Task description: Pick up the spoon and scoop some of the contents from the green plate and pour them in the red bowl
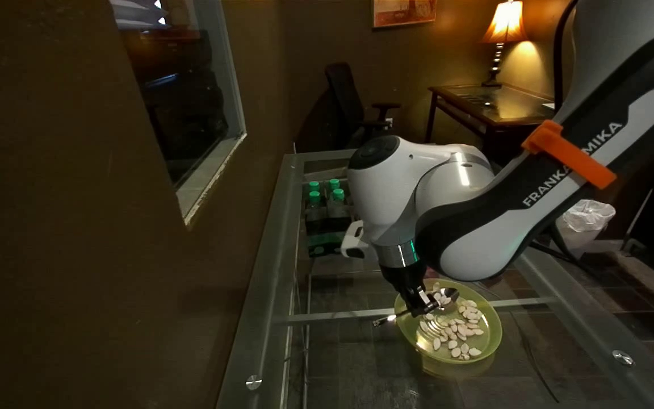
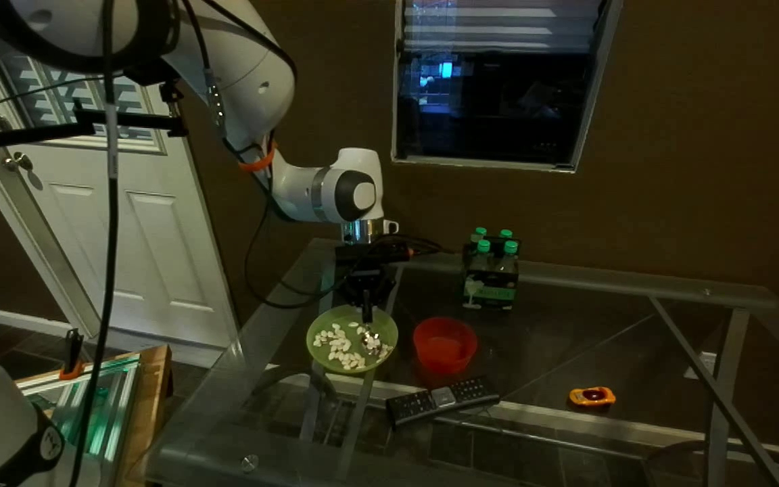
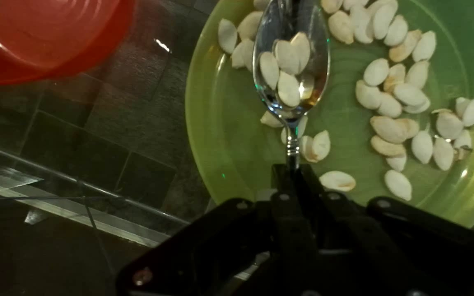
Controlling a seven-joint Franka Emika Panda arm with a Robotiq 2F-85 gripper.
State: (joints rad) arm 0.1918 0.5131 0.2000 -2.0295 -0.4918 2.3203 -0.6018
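On a glass tabletop (image 2: 606,279), a round green plate (image 3: 237,156) lies below a black end effector (image 3: 291,173), which is drawn closed, pinching the handle of a silvery spoon (image 3: 292,117). A red bowl (image 2: 444,357) stands just beside the plate, apart from the end effector. The spoon juts from the grip over the plate, a few pale seeds (image 3: 287,57) in its hollow; many more lie scattered on the plate.

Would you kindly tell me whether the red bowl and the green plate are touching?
Apart: in an exterior view a gap shows between the red bowl and the green plate, and the wrist view has dark space between them too.
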